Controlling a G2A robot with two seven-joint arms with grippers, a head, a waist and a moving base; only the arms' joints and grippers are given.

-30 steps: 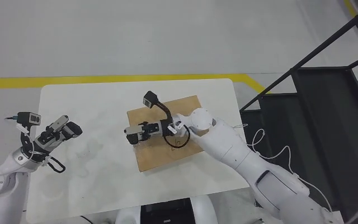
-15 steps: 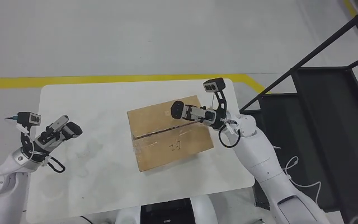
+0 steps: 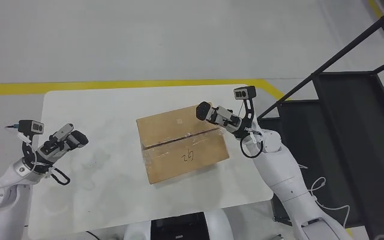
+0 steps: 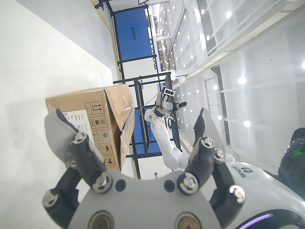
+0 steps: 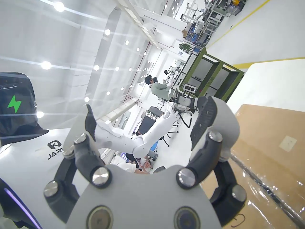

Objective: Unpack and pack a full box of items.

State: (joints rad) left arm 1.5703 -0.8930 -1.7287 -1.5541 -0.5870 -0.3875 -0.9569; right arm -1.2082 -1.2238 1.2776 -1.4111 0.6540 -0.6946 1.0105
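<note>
A brown cardboard box stands in the middle of the white table, its flaps shut and a strip of clear tape running along the top seam. My right gripper hovers over the box's far right corner, open and holding nothing. In the right wrist view the right gripper stands beside the box top. My left gripper is at the table's left side, well apart from the box, open and holding nothing. In the left wrist view the left gripper faces the box's labelled side.
A black stepped rack stands just off the table's right edge. A yellow floor line runs behind the table. Bare tabletop lies to the left of the box and in front of it.
My right arm has swung from low across the box's left part back to the right, and now hovers over the far right corner. The left arm and the box have not moved.
</note>
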